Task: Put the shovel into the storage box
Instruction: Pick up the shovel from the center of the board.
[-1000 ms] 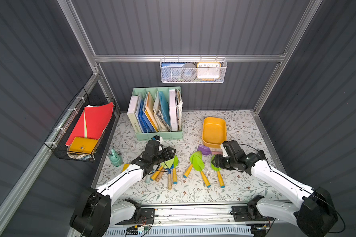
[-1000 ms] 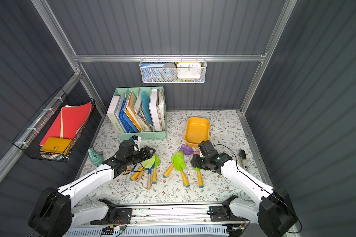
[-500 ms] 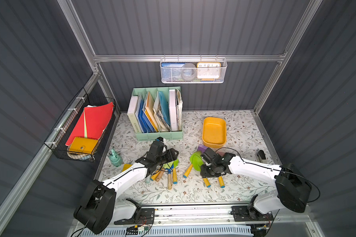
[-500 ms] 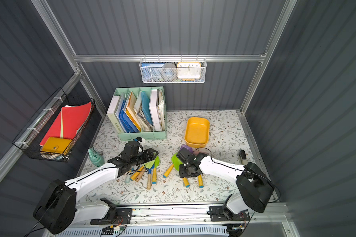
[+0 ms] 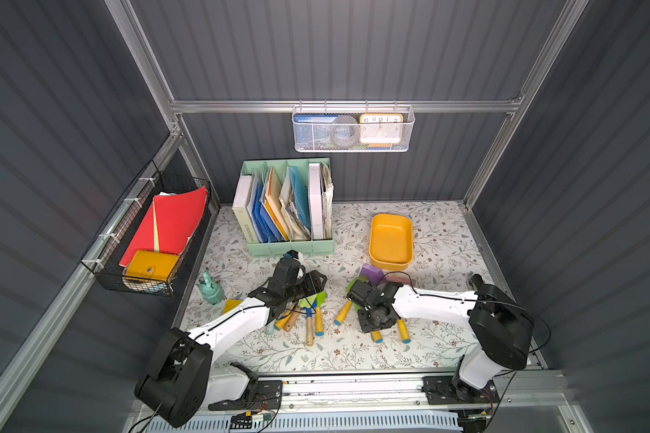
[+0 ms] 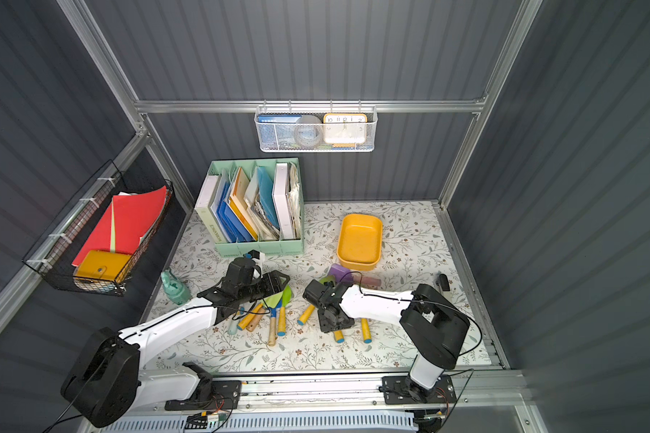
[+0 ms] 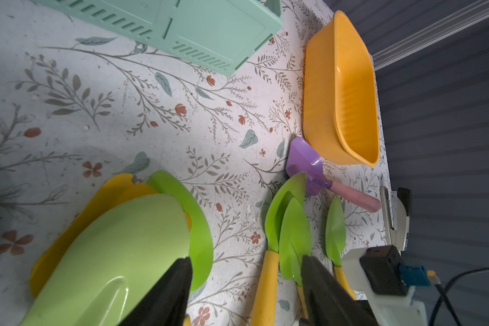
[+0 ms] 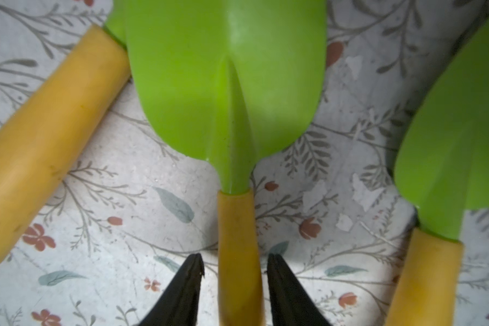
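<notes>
The storage box (image 7: 347,93) rests on the floral mat (image 7: 96,98), with the mint-green file holder (image 7: 198,25) standing near one long side. A purple scoop (image 7: 305,161) lies just beside one end wall of the box, and green shovels (image 7: 294,234) with yellow handles lie past the scoop. The left gripper (image 7: 246,259) is farthest from the box, jaws apart.

the shovel (image 8: 226,84) is glossy plastic, the storage box (image 7: 347,93) smooth plastic.

Mint file holder (image 5: 289,248), white mesh basket (image 5: 353,144)
</notes>
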Robot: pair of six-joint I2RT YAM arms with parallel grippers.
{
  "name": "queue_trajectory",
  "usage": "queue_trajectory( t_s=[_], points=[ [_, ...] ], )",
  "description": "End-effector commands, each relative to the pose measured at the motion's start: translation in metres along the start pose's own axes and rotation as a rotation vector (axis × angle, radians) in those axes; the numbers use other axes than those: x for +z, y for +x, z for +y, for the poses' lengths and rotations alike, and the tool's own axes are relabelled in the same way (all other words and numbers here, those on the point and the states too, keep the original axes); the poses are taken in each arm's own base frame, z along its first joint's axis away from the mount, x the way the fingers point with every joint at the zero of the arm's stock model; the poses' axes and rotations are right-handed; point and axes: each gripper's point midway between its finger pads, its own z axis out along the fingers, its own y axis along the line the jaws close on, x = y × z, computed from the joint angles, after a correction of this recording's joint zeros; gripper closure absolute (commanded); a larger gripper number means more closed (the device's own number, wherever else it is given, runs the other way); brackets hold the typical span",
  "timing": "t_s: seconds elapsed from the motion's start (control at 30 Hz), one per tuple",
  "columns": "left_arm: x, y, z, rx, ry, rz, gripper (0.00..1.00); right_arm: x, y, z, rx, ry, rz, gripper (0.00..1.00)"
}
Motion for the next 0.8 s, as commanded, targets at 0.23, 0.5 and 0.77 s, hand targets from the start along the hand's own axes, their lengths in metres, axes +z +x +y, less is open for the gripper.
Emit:
queue_trajectory(
  t_s=[0.23,0.5,0.77],
  points=[
    [-0.001,0.005,0.002,-0.013,-0.001,-0.008,0.33,-0.002,-0.006,-0.001,0.014,0.032,-0.026,0.73],
    [0.001,0.004,-0.001,-0.012,0.004,-0.007,0.33,-0.025,-0.013,0.000,0.018,-0.008,-0.081,0.79],
    [0.001,0.002,-0.005,-0.011,0.014,-0.012,0.33,-0.064,-0.032,-0.003,0.015,-0.030,-0.189,0.82]
  ],
)
